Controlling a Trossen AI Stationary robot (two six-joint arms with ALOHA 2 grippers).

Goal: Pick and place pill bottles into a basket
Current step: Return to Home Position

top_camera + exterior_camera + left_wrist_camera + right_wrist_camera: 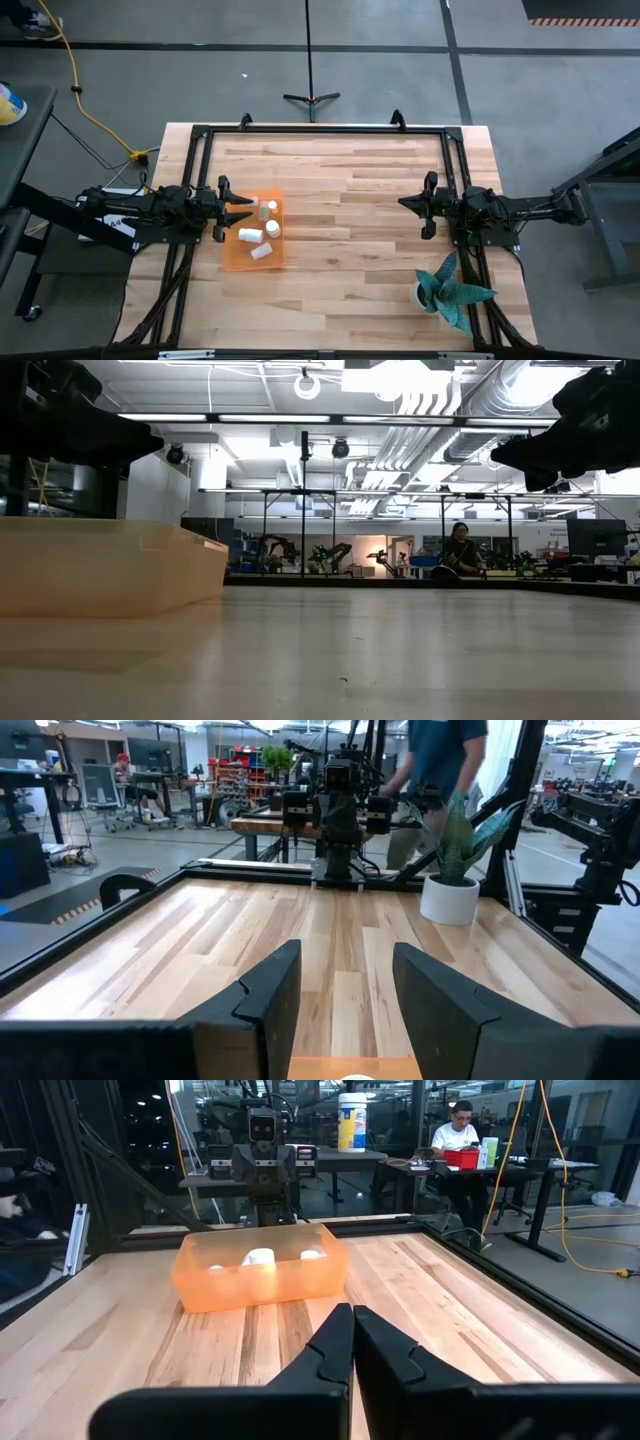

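The translucent orange basket (254,234) stands on the table's left part; it also shows in the right wrist view (262,1266) and the low view (105,565). Several white pill bottles (255,232) lie inside it. My left gripper (240,213) hangs open and empty above the basket's left edge; its fingers stand apart in the left wrist view (345,990). My right gripper (405,204) waits at the table's right, shut and empty, its fingers together in its wrist view (352,1338).
A teal-green plant in a white pot (448,290) stands at the table's near right corner and shows in the left wrist view (452,880). A black frame (320,130) rims the table. Bare wood (350,230) lies between the arms. People show in the room beyond.
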